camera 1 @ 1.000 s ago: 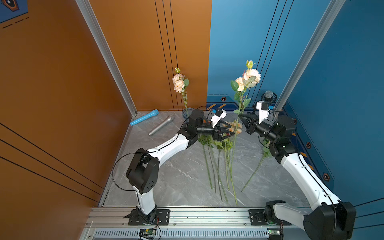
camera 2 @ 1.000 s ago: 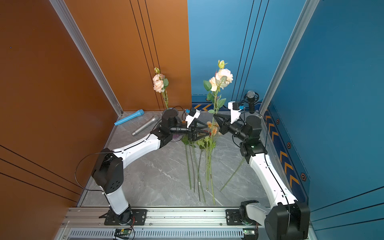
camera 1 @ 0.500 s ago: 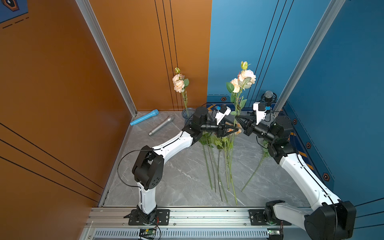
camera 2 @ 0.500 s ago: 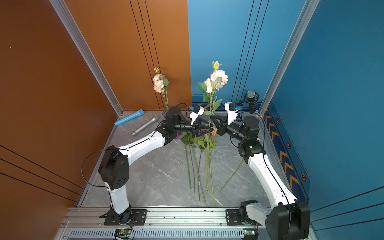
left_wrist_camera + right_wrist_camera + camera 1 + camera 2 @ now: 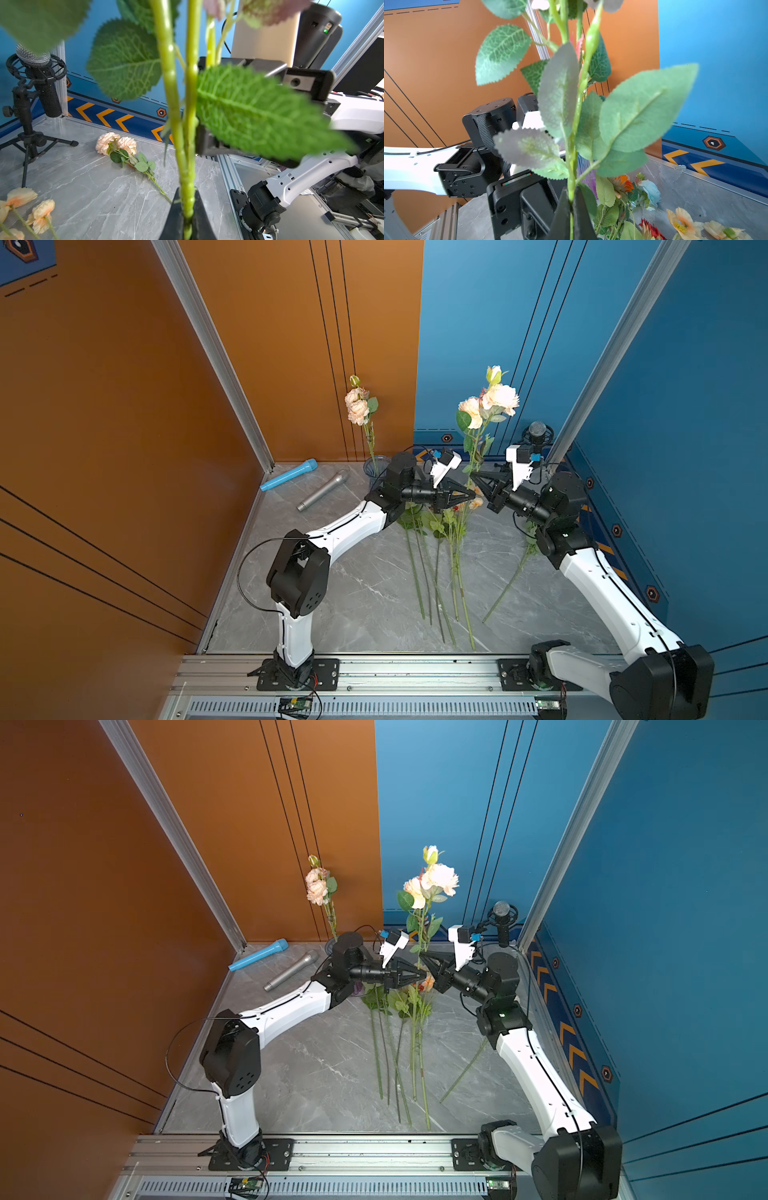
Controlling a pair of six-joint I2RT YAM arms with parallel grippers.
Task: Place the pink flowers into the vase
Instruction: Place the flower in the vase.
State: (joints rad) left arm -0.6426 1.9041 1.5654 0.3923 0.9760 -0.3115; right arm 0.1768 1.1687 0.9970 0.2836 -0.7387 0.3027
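Grey mic (image 5: 323, 490) near vase (image 5: 369, 472); L arm (image 5: 353, 526) occludes.

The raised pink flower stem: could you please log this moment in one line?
left gripper: shut on raised stem; right gripper: shut on raised stem; pose: upright; vase: holds another pink stem

Orange wall (image 5: 104, 427) + blue wall (image 5: 457, 323), alu corner posts (image 5: 216, 352), grey marble floor (image 5: 365, 605), even light.

No legible words, brands or numbers found. Graphic marks only: orange chevron arrows (image 5: 106, 113) on the dark blue strip (image 5: 143, 120) at the wall foot beside the standing microphone (image 5: 44, 83), and a hexagon emblem (image 5: 161, 112) on that strip. Print on the right arm's base joint (image 5: 261, 207) is too small to read.
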